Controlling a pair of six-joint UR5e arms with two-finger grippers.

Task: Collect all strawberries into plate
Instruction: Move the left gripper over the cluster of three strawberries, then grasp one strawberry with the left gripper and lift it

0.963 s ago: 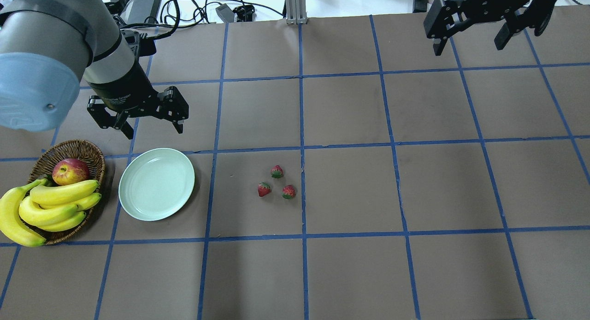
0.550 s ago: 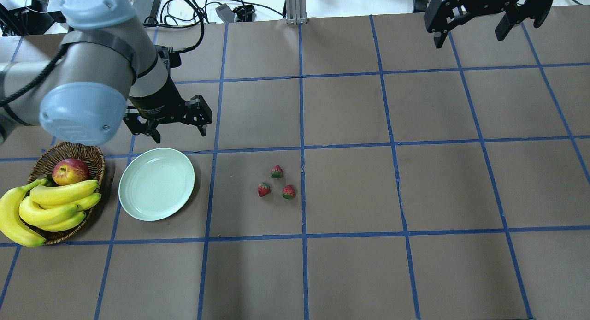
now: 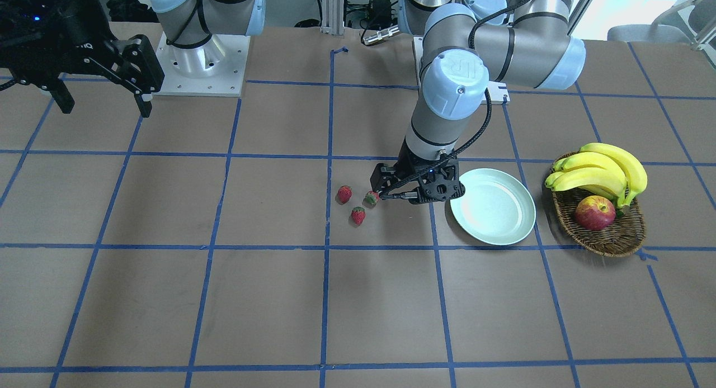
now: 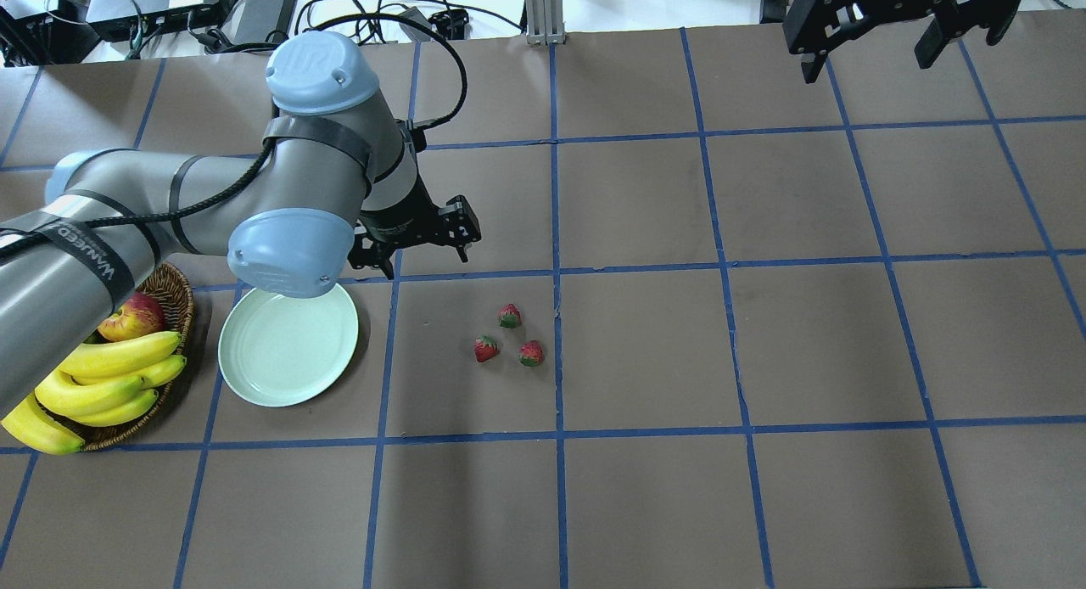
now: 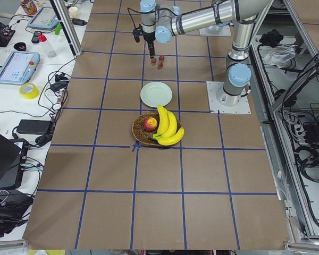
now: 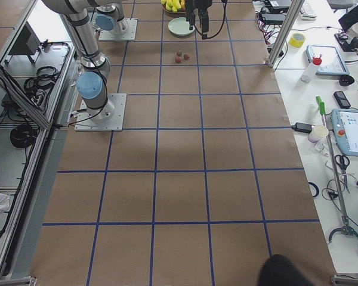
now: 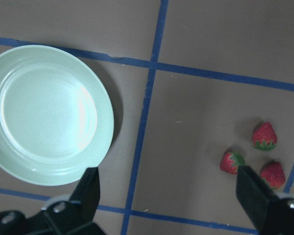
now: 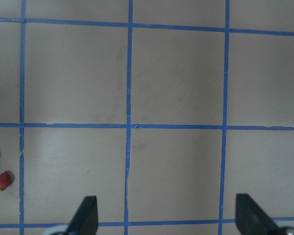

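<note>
Three small red strawberries lie close together on the brown table, right of the pale mint-green plate, which holds nothing. They also show in the front view and the left wrist view. My left gripper is open and empty, hovering over the table behind the gap between plate and strawberries. In the left wrist view the plate is on the left and the strawberries on the right. My right gripper is open and empty, high over the far right corner.
A wicker basket with bananas and a red-yellow apple stands left of the plate, partly under my left arm. Cables and power bricks lie beyond the table's far edge. Blue tape lines grid the table.
My left arm has swung to the right, from behind the basket and plate to behind the gap between plate and strawberries. The right gripper has drifted slightly back. The strawberries and plate have not moved.
</note>
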